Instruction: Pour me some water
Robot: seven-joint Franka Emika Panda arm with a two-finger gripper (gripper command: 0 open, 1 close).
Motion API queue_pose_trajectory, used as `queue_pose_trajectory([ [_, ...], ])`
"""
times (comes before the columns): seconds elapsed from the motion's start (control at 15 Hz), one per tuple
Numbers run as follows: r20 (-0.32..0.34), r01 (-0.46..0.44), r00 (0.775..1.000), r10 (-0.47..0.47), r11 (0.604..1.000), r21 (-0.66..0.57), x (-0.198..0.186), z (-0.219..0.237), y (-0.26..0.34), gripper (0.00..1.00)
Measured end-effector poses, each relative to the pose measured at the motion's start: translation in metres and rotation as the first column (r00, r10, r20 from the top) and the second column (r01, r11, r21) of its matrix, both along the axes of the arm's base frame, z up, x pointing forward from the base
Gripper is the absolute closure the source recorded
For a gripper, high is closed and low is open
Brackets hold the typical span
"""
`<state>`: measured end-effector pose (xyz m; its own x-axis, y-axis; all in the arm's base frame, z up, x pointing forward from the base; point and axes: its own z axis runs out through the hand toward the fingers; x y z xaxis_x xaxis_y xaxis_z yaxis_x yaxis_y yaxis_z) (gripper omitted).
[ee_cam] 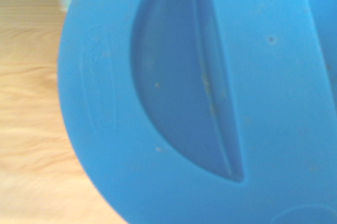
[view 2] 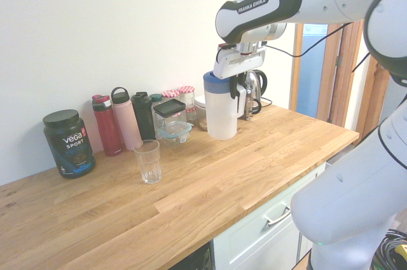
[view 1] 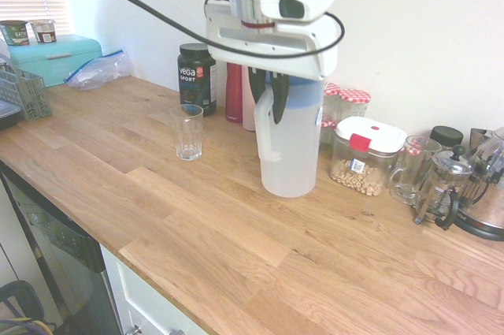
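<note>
The tool (view 1: pixel 268 98) pinches the white jug's (view 1: pixel 290 146) handle, jug upright just above the bench (view 1: pixel 236 240); carrying, tipping and filling the empty glass (view 1: pixel 187 132) remain.

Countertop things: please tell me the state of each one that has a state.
gripper: shut on the pitcher's handle
pitcher: upright, blue lid on
glass: upright, empty
cereal container: lid closed
protein tub: cap on
red bottle: closed
</note>
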<state>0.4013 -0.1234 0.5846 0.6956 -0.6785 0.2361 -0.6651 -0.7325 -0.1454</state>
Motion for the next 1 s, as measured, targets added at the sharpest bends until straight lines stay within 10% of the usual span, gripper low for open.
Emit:
queue_pose_trajectory([
  [0.4,-0.076,-0.341,0.939,0.336,0.938,-0.061,0.002,0.024,0.083,1.00],
  [1.0,-0.444,-0.693,0.693,0.569,0.696,-0.188,0.047,-0.003,0.202,1.00],
])
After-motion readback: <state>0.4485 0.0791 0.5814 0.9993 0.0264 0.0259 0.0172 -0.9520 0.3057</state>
